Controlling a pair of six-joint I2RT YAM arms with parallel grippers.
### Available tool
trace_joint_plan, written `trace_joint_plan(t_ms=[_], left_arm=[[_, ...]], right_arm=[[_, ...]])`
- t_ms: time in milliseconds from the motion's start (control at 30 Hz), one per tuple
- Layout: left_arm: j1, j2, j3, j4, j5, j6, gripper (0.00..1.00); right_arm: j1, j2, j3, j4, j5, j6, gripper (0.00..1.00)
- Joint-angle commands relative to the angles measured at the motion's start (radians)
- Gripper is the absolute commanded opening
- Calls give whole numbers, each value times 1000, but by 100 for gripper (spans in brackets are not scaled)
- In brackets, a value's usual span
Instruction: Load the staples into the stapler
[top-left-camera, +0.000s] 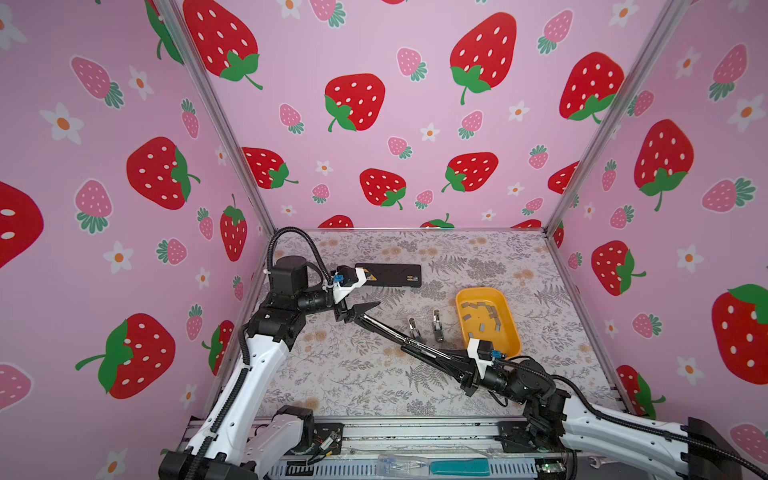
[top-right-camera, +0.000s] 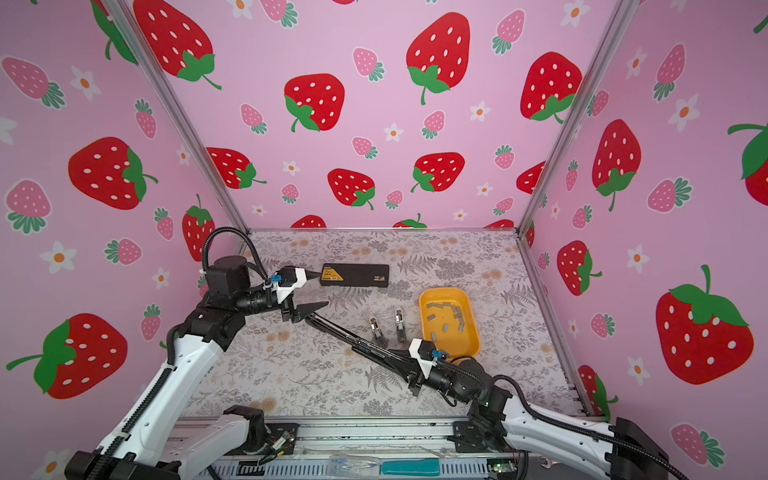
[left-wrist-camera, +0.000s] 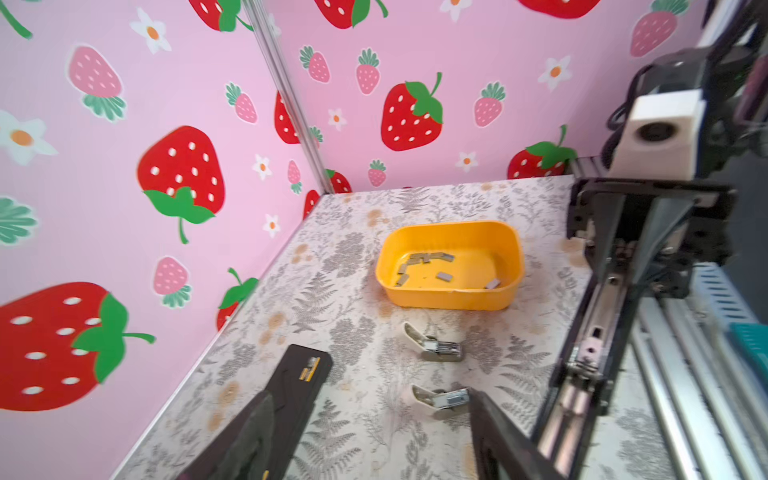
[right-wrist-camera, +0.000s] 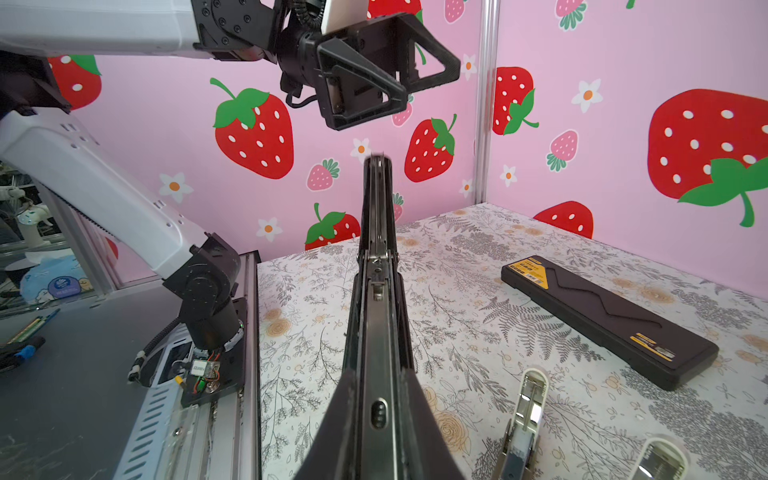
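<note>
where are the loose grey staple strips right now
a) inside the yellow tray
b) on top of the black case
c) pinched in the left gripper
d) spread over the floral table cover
a: the staples lie scattered on the floor of the yellow tray, inside its walls.

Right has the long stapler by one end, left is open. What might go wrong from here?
The right end effector grips the long stapler at one end only; the open left end effector is clear of its far tip, so it may droop or twist.
Two small staplers lie close beside it and the tray sits by the right wrist; a sweep may knock them.
</note>
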Motion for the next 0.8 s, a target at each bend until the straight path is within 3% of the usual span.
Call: trace_joint_plan(t_ms=[0,100,167,233,300,333,400,500,600,667,767], left_arm=[[4,-18,-27,103,-80,-10,82],[6,-27,-25,135,-114,-51,83],[6,-32,-14,187,-168,-144,83],[4,-27,16,272,-310,-359,99],[4,-19,102,255,-475,-648,99],[4,-24,131,222,-503,-741,99],[5,-56,133,207,-491,-939,99],[4,-153,19,248,-505,-1190,99],[-10,-239,-47,208,-493,-1275,99],[-42,-292,-63,105,-623,-1364,99],[-124,-356,-38,-125,-927,-1458,99]], right_arm=[[4,2,23,108,36,17,0],[6,34,26,125,56,24,0],[6,63,31,142,73,30,0],[9,107,35,175,90,40,0],[22,164,45,219,118,45,0],[30,197,55,238,132,44,0],[56,292,91,265,178,34,0],[93,401,142,302,240,20,0],[109,500,183,346,288,24,0],[110,576,221,364,311,32,0],[110,709,285,395,364,51,0]])
